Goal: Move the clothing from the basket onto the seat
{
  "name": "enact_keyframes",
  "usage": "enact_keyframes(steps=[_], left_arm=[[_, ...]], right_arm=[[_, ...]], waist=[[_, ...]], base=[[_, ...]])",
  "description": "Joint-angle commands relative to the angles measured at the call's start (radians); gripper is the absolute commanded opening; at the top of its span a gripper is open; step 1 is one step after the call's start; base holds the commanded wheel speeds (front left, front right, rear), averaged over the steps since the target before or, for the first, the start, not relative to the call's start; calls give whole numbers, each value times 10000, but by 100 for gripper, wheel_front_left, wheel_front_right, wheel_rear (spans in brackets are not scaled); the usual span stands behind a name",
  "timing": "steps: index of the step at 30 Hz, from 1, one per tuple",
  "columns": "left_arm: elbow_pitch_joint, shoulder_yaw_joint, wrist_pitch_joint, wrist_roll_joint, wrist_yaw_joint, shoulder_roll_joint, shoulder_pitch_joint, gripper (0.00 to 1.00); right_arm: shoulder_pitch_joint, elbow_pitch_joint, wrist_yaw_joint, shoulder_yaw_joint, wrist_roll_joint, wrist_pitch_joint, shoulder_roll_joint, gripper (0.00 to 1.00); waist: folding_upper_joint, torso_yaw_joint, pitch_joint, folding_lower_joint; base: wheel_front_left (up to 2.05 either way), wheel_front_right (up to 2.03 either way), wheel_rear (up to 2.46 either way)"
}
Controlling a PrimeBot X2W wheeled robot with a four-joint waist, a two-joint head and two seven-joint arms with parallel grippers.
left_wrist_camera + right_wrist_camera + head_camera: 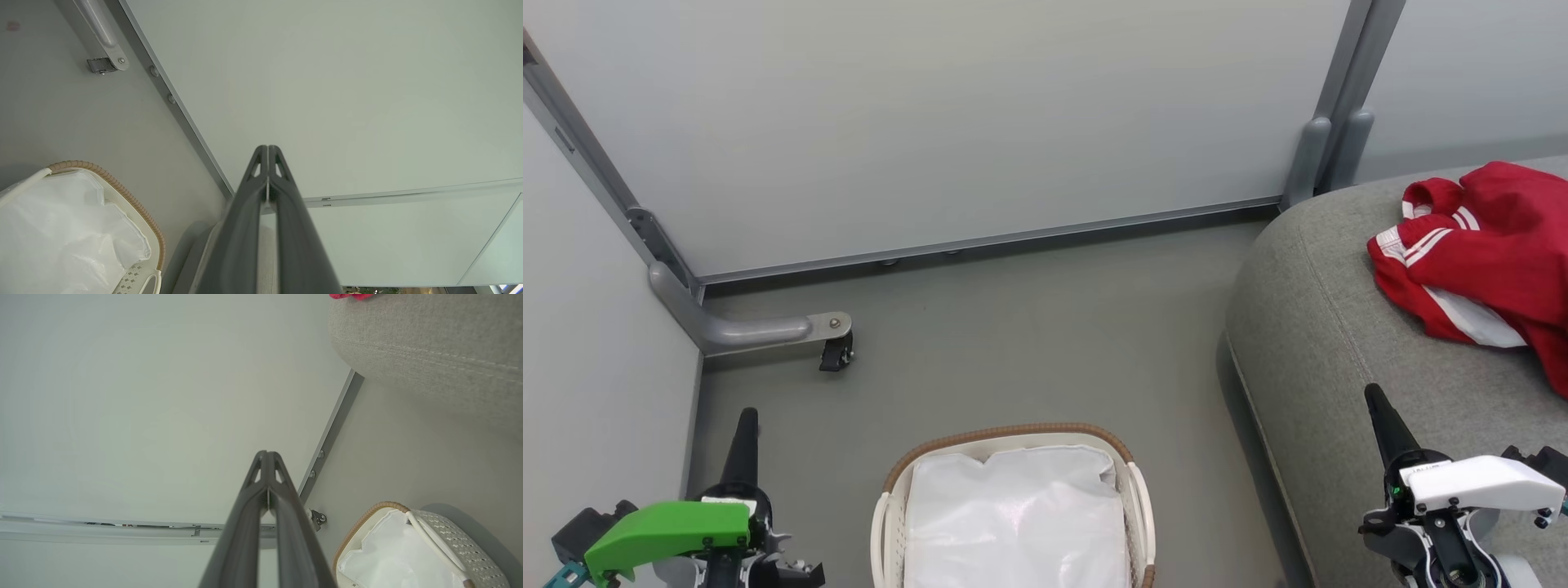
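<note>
Grey floor [1029, 327] gives an open stretch ahead of the left gripper and between the two, up to the pale wall panel [931, 122].

Edges:
- The panel's base rail runs across, far ahead of both tips.
- A second panel stands close on the outer side of the left gripper [747, 418].
- A metal foot with a black caster [836, 353] sits ahead of the left gripper's tip and slightly inward.
- The seat [1331, 327] has its rounded corner and stitched seam ahead of the right gripper [1374, 397] and inward of it. In the head view the right gripper lies over the grey cushion.

Left gripper: fingers pressed together along their length, nothing held, tip aimed at the wall panel.
Right gripper: the same, closed tight and empty.

Clothing [1486, 253] is red with white stripes and lies in a crumpled heap on the seat. It is ahead of the right gripper and outward of it, well apart. The visible part runs crosswise. Its striped, white-trimmed end points inward toward the seat's rounded corner, and the other end is cut off by the frame edge, so the full long axis cannot be told.

Basket [1013, 433] stands on the floor between the two grippers, nearer the left one and behind both tips, apart from the seat. It has a brown braided rim and white perforated walls. Visible content is the white liner cloth [1021, 523], rumpled. The near end is cut off by the frame.
</note>
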Motion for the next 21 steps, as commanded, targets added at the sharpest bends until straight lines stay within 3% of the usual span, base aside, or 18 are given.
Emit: enact_keyframes(steps=[1,21], left_arm=[[-85,58,76,-238,-28,84,-187,0],[-240,157,474,-1672,-34,93,-360,0]], right_arm=[[-175,-113,-1,-50,230,64,-60,0],[-168,-286,-1,-207,1797,467,-71,0]], waist=[[0,5,2,0],[0,63,28,0]], base=[[0,0,0],[0,0,0]])
